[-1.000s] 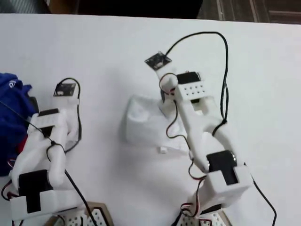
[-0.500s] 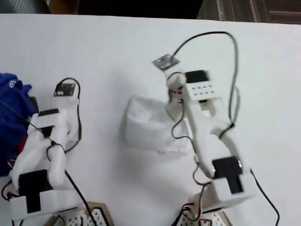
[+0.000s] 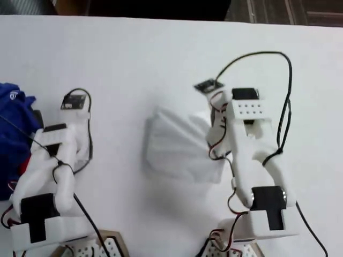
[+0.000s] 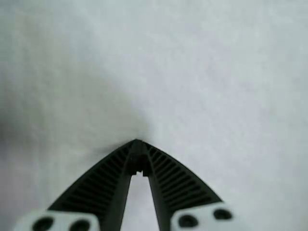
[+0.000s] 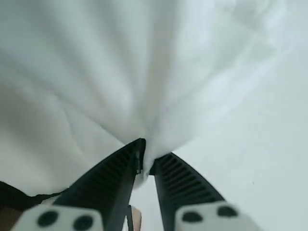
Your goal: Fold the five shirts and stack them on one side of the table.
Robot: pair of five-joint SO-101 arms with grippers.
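Left claw (image 4: 138,156) pressed together, gripping nothing, tips low over the white surface (image 3: 123,53). Right claw (image 5: 146,161) pinches a gathered fold of the white shirt (image 3: 174,147), which lies bunched mid-surface just beside the right arm. Blue shirt pile (image 3: 13,128) sits at the surface's left edge, next to the left arm.

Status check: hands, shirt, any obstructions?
Left hand shut, over bare table. Right hand shut on white shirt, fabric bunched. Blue shirt pile at table edge.
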